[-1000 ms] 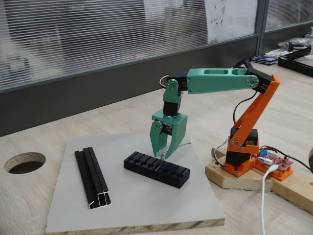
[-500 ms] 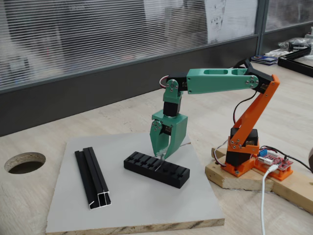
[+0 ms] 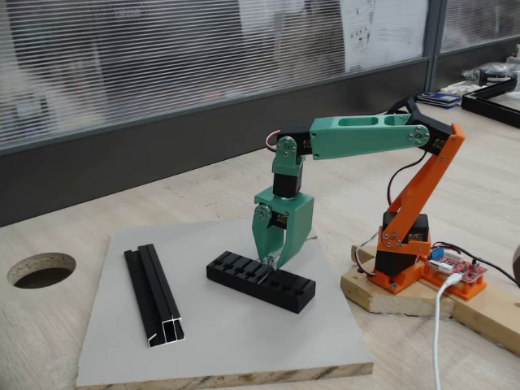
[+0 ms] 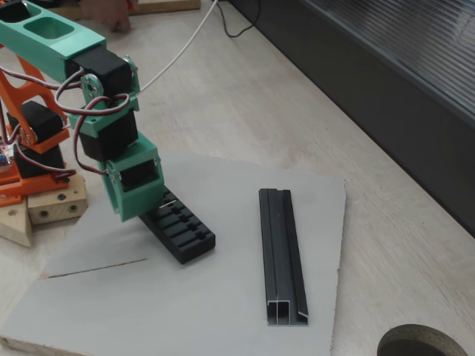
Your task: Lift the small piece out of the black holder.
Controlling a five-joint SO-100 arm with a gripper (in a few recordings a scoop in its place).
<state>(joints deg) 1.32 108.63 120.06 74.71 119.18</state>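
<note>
I see the green plastic jaws (image 3: 272, 262) lowered onto the holder (image 3: 260, 281), a matte black slotted block on the grey board (image 3: 219, 341). Jaws nearly closed; grip uncertain. Piece (image 4: 170, 202): thin silvery sliver at holder's top. Grooved rail (image 4: 282, 254) lies apart.

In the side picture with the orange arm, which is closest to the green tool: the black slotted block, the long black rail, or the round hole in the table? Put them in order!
Measured from the tool:
1. Black slotted block, right under the tool.
2. Long black rail, to the left on the grey board.
3. Round hole, far left, off the board.
</note>
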